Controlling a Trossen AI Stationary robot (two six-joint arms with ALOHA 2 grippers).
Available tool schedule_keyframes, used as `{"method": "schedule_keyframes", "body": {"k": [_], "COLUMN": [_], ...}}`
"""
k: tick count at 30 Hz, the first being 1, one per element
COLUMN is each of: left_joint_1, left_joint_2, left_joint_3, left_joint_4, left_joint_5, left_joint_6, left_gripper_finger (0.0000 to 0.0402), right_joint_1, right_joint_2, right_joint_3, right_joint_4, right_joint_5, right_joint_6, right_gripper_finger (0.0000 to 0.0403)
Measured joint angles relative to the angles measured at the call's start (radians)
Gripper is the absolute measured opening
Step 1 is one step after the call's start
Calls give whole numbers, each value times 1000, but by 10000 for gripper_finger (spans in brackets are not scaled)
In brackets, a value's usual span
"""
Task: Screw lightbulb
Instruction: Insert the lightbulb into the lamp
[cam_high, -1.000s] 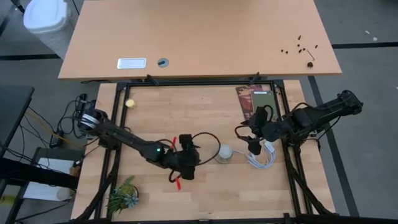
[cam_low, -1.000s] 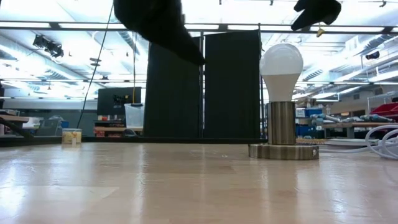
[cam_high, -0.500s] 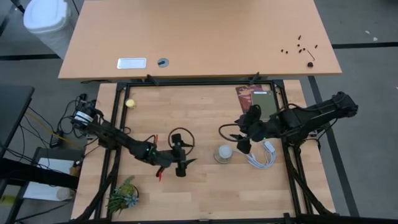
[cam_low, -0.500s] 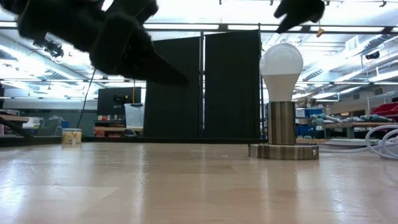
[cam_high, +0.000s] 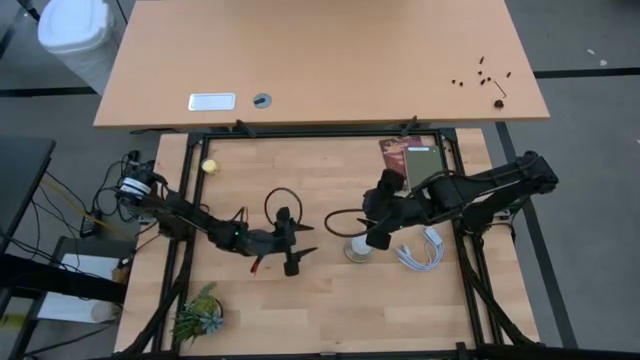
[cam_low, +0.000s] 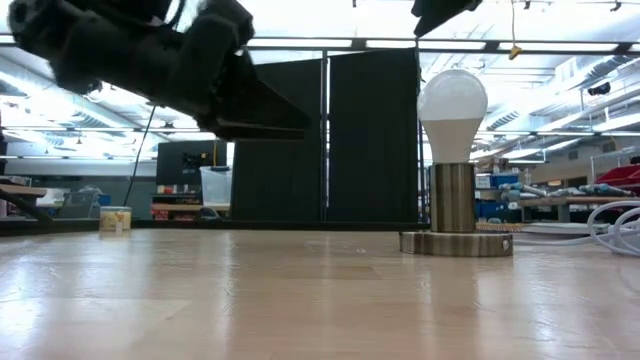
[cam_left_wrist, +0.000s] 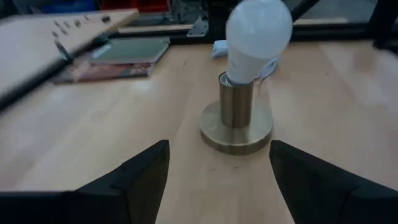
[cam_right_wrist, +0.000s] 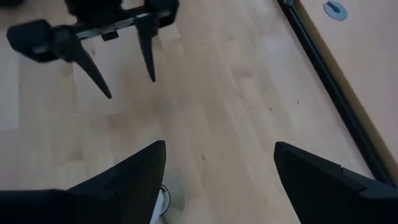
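- On the wooden table (cam_high: 330, 300), your lightbulb (cam_low: 452, 112) stands upright in the brass socket (cam_low: 455, 215); how tightly, you cannot tell.
- Your left gripper (cam_high: 296, 240) waits well apart, jaws spread, empty.
- Your right gripper (cam_high: 372, 236) hovers just above the bulb, jaws released; any final twisting remains.

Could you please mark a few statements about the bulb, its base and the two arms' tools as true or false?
1. The lightbulb stands upright in the socket base. True.
2. The left tool grips the lightbulb. False: it is open, empty, apart from it.
3. The right tool hovers above the lightbulb, open. True.
4. The yellow ball lies against the socket base. False: it lies far off, near the table's far left corner.
5. A white cable lies coiled beside the socket base. True.
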Motion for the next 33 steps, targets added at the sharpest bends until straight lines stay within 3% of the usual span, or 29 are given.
{"method": "schedule_keyframes", "body": {"k": [7,14,27,33], "left_joint_1": [9,31,49,89], "left_joint_2": [0,3,108,126], "left_joint_3": [86,138,294,304], "left_joint_4": [-113,-127,-224,-202], "left_joint_5": [32,27,71,129], "left_joint_6": [-12,14,50,35], "left_gripper_finger": [282,282,282,282], "right_joint_1": [-1,3,50,51], "right_joint_2": [39,51,65,82], "right_joint_3": [37,37,37,37], "right_joint_4": [-37,-81,-98,-103], "right_joint_5": [-89,-130,-206,-234], "right_joint_6": [-102,-211,-177,-185], "right_gripper_finger": [309,309,309,309]}}
